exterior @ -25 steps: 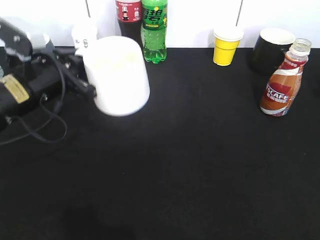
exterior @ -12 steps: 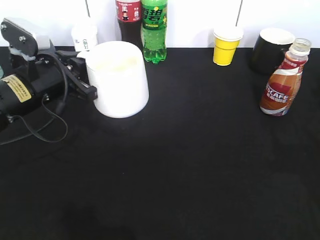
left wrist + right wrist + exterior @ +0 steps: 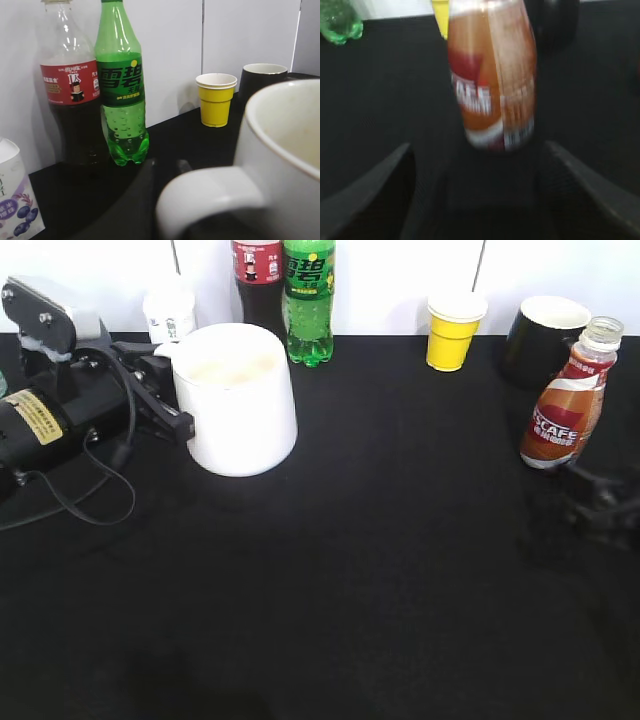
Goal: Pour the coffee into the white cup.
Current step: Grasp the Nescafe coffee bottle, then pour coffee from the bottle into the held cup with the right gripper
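The small curvy plastic coffee bottle with the brown and orange label [image 3: 565, 405] stands straight up, neck at the top, at the far right of the black desk [image 3: 380, 570]. The right claw [image 3: 590, 508] sits just in front of it, spread wide open and not touching it. The big white ceramic cup [image 3: 240, 400] is held mouth up in the air, left of centre, and the left claw [image 3: 172, 390] is closed on its loop handle [image 3: 210, 200], with a white wall [image 3: 250, 35] behind the desk.
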### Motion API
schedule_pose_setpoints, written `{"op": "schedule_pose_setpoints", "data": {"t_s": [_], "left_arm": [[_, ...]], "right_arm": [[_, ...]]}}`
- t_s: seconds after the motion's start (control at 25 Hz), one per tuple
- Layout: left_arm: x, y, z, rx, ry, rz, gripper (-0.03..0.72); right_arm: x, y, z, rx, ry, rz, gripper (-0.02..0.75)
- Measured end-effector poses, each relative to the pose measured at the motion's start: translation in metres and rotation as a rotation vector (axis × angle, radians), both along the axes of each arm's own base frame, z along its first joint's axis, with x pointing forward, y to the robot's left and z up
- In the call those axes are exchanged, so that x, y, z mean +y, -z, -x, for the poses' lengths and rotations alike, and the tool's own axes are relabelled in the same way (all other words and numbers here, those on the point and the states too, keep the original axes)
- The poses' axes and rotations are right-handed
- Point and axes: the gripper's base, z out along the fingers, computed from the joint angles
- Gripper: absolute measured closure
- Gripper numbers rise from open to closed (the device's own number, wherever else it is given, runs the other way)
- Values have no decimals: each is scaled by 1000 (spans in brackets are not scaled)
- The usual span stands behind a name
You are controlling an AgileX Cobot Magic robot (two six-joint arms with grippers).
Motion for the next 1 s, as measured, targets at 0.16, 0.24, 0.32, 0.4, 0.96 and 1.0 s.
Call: {"op": "schedule_pose_setpoints", "data": {"t_s": [0.16,0.24,0.32,0.4,0.96,1.0], "left_arm": [[0,0,0,0,1,0,624],[0,0,0,0,1,0,624],[0,0,0,0,2,-1,623],[0,0,0,0,2,-1,623],[-3,0,2,2,37,-9,623],[-5,0,3,8,44,-1,623]], "right_arm": [[4,1,-36,4,-28,61,108],[4,8,-55,28,-11,75,108],[4,17,-74,31,11,72,108],[6,20,-91,9,9,71,111],[19,-5,-70,-126,-169,110,225],[23,-17,-67,-144,-225,143,225]]}}
